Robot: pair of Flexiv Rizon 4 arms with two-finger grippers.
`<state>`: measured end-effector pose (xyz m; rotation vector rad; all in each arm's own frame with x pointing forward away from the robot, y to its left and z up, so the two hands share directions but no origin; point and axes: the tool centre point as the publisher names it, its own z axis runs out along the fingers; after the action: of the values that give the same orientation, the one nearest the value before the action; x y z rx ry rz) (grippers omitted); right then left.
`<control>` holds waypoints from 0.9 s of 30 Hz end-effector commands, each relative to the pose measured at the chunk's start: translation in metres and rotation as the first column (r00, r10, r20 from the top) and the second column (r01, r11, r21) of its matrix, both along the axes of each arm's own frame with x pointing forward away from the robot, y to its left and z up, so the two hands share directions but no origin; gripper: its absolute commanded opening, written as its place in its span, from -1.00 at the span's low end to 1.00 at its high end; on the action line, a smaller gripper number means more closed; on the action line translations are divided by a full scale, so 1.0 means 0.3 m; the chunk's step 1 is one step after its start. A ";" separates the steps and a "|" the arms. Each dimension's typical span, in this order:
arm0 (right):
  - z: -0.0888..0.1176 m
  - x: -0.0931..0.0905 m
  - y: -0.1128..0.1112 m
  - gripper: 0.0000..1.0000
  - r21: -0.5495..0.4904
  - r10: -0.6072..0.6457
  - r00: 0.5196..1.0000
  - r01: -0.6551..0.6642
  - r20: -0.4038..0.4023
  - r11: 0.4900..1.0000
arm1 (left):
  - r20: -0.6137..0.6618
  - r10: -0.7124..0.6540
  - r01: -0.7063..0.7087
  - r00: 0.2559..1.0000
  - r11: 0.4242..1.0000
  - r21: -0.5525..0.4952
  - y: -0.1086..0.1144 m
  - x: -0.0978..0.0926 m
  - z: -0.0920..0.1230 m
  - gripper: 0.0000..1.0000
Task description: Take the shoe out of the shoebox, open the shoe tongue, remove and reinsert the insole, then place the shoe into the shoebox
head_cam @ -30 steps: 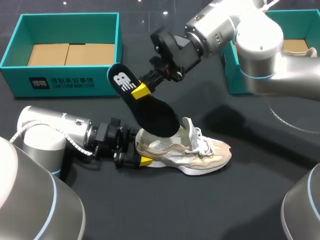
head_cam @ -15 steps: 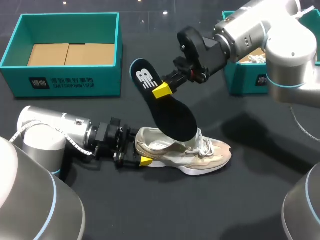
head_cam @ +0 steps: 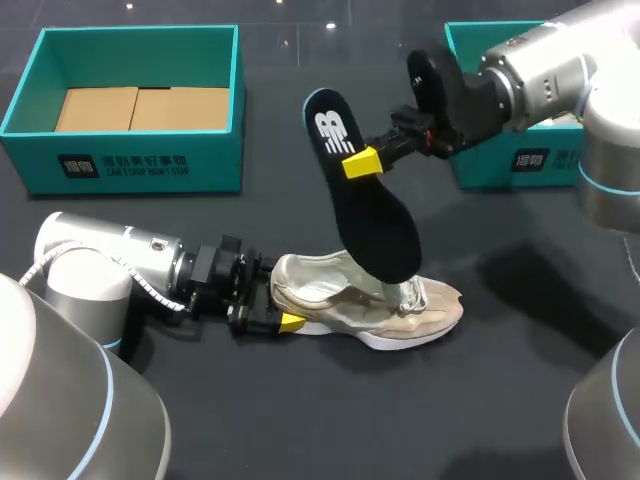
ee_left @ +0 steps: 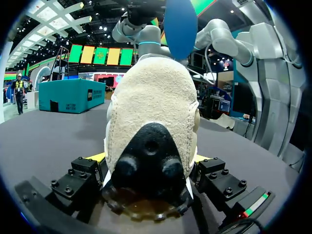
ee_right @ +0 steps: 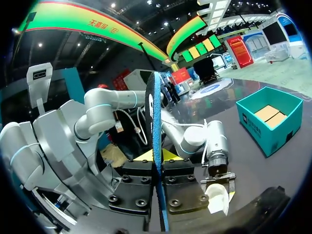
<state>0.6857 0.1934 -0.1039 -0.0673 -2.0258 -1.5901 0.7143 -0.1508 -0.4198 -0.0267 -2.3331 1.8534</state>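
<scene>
Insole (head_cam: 365,195) is fully out of the shoe (head_cam: 365,305) and in the air, pinched near its heel end by the right gripper (head_cam: 362,163), jaws pressed onto both faces. The right wrist view shows it edge-on between the fingers. It hangs steeply, logo end up, toe end down over the tongue and laces. Can't tell whether the toe tip touches them.

Change over the last second: the right arm pulled back toward its own side and carried the insole with it. It went from hanging tilted with its toe end over the shoe opening to standing more upright over the forefoot. Shoe hasn't budged. It stands on its sole on the table (head_cam: 400,420), heel clamped between the left gripper (head_cam: 285,322) fingers, one pad on each flank in the left wrist view.

Read: removal looks done, the insole is still being carried away from the shoe. The toe now sits past the opening, so for reinsertion later it likely needs bringing back toward the heel and tilting flatter.

Shoebox (head_cam: 130,160) sits well behind the shoe, second box (head_cam: 500,165) behind the right arm.
</scene>
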 end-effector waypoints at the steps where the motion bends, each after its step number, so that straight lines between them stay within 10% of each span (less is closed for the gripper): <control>1: 0.014 -0.059 -0.037 -1.00 -0.010 -0.070 0.997 0.070 0.017 0.997 | 0.000 0.000 0.000 1.000 1.000 0.001 0.002 0.004 -0.007 -1.00; 27: 0.151 -0.122 -0.246 -1.00 -0.050 -0.304 0.953 0.303 -0.014 0.952 | 0.000 0.000 0.000 1.000 1.000 0.001 0.002 0.004 -0.007 -1.00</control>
<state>0.6596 0.1225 -0.0611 -0.3412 -2.0509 -1.6954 0.7144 -0.1508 -0.4199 -0.0266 -2.3331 1.8534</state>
